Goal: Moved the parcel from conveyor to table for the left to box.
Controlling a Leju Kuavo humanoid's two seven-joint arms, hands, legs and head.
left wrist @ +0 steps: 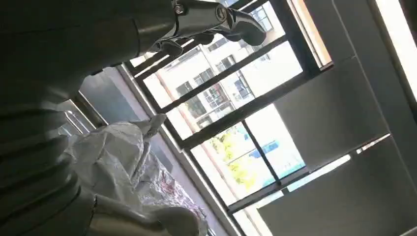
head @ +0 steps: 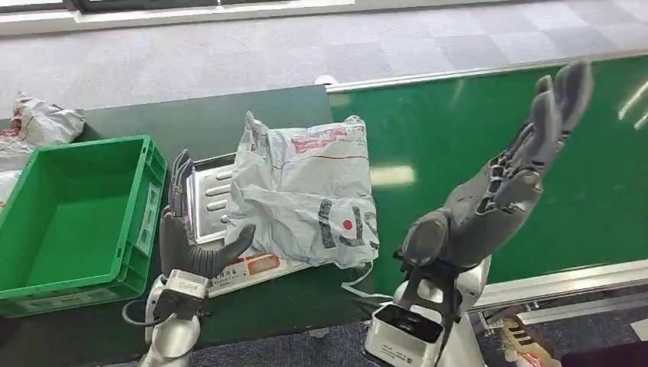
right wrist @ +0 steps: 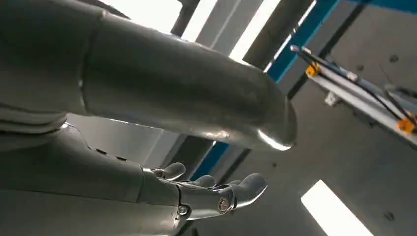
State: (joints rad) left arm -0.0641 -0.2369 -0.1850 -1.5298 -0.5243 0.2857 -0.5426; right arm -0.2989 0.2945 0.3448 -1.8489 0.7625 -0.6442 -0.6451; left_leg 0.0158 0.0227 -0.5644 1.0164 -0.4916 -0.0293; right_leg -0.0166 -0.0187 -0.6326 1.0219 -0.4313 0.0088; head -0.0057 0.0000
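A crumpled grey plastic parcel (head: 306,195) with red and black print lies on the dark table, partly over a silver metal tray (head: 206,195). My left hand (head: 187,237) stands upright at the parcel's left edge, fingers straight and apart, thumb reaching toward the parcel's lower left corner, holding nothing. My right hand (head: 520,176) is raised above the green conveyor (head: 497,138), fingers stretched out and empty. The left wrist view shows the parcel (left wrist: 123,167) beside the hand (left wrist: 206,24). In the right wrist view, the hand (right wrist: 196,191) has its fingers spread against the ceiling.
An empty green crate (head: 76,214) stands on the table to the left of my left hand. More crumpled grey bags (head: 34,126) lie behind it at the far left. A white label card (head: 252,267) lies under the parcel's near edge.
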